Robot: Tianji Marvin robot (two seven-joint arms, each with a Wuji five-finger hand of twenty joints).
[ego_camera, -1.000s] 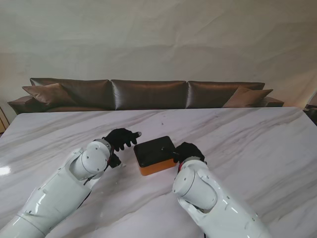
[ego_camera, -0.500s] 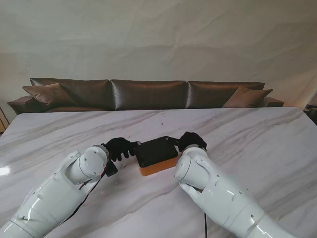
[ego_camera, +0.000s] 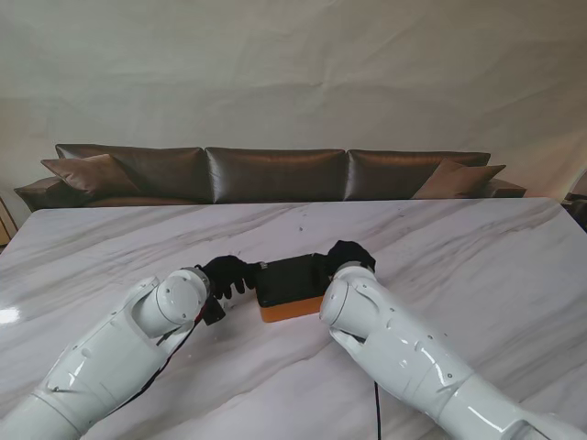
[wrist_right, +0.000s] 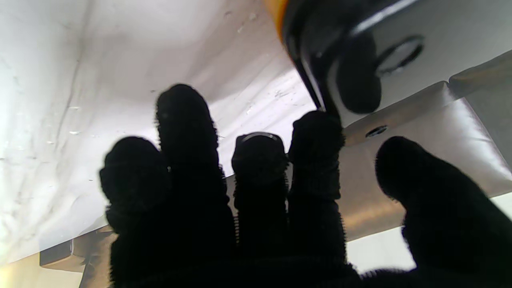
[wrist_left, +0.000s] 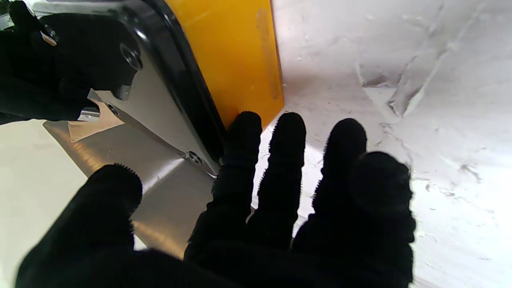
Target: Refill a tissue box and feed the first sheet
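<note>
The tissue box (ego_camera: 292, 286) lies on the marble table (ego_camera: 477, 257), with a glossy black lid over an orange body. My left hand (ego_camera: 229, 272), in a black glove, is at the box's left end with its fingers spread. In the left wrist view its fingertips (wrist_left: 244, 124) touch the lid's edge (wrist_left: 180, 80) beside the orange side (wrist_left: 232, 52). My right hand (ego_camera: 348, 257) sits at the box's far right corner, fingers apart. In the right wrist view one of its fingertips (wrist_right: 316, 128) meets the lid's rim (wrist_right: 308, 60). Neither hand grips anything. No tissues are visible.
A brown leather sofa (ego_camera: 275, 174) runs along the table's far edge. Both white forearms (ego_camera: 119, 348) reach in from the near corners, the right one (ego_camera: 413, 357) passing close by the box's right end.
My right hand moved from the box's near right side to its far right corner. My left hand closed in on the left end. The box turned slightly, squarer to me.
</note>
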